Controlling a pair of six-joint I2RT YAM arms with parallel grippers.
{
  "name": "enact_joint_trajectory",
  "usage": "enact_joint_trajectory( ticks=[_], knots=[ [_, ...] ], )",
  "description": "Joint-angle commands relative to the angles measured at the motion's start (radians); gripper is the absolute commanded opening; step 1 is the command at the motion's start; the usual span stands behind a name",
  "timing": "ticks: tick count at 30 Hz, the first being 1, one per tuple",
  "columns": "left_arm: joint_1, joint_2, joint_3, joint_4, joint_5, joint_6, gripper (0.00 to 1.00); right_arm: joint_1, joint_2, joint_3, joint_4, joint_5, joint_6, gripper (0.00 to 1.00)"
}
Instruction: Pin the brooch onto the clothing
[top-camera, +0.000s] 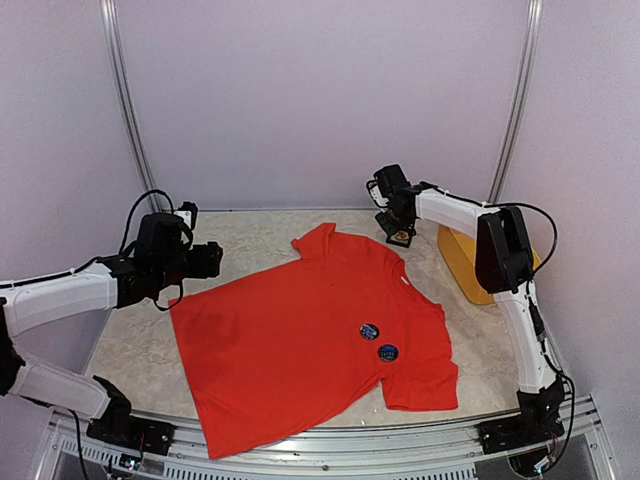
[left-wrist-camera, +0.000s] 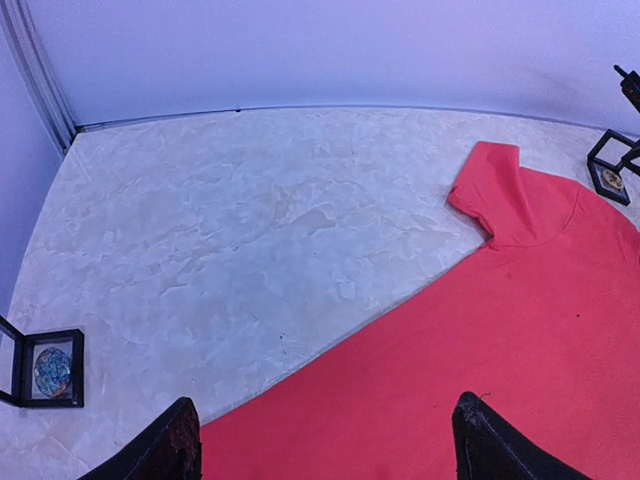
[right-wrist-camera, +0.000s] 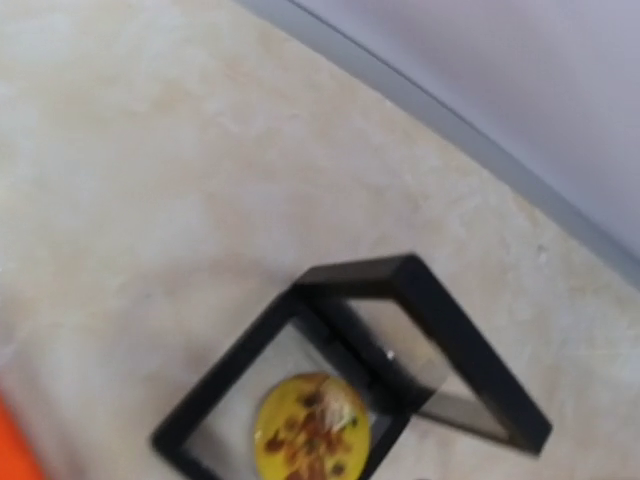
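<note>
Clothing (top-camera: 300, 350) lies flat on marbled table (top-camera: 250, 235), pale walls (top-camera: 320, 100) around; left claw (left-wrist-camera: 325, 405) gapes; right claw (top-camera: 399, 236), partly open.

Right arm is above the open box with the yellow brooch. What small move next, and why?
Probably lower the right pincer onto the yellow brooch and grip it: the black box beneath lies open, the brooch exposed and not yet on the T-shirt.

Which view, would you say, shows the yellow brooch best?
Right wrist: the yellow brooch sits close, its speckled pattern clear. Left wrist shows it tiny at the picture's edge; top external, barely a speck.
</note>
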Motion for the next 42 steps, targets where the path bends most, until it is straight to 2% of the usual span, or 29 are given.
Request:
enact_joint_trajectory(
  ticks=[1, 5, 9, 13, 16, 22, 32, 42],
  knots=[
    [-0.008, 0.049, 0.036, -0.002, 0.013, 0.05, 0.82, -0.006, 0.067, 0.071, -0.008, 0.074, -0.107, 0.37],
    [-0.008, 0.103, 0.063, -0.031, 0.011, 0.059, 0.82, -0.015, 0.071, 0.077, -0.035, 0.02, -0.078, 0.45],
    [-0.009, 0.147, 0.082, -0.035, 0.041, 0.064, 0.81, -0.052, 0.041, 0.076, -0.056, -0.17, 0.069, 0.54],
    [-0.01, 0.182, 0.1, -0.039, 0.053, 0.068, 0.81, -0.088, -0.026, -0.058, 0.063, -0.372, 0.185, 0.64],
    [-0.01, 0.194, 0.107, -0.048, 0.062, 0.077, 0.81, -0.097, 0.004, -0.037, 0.066, -0.386, 0.205, 0.67],
    [-0.011, 0.201, 0.11, -0.073, 0.06, 0.089, 0.8, -0.116, 0.079, 0.033, 0.019, -0.327, 0.208, 0.68],
    [-0.011, 0.219, 0.113, -0.082, 0.078, 0.087, 0.8, -0.131, 0.168, 0.103, -0.011, -0.375, 0.145, 0.68],
    [-0.009, 0.22, 0.111, -0.09, 0.08, 0.09, 0.79, -0.138, 0.142, 0.044, -0.049, -0.431, 0.138, 0.61]
  ],
)
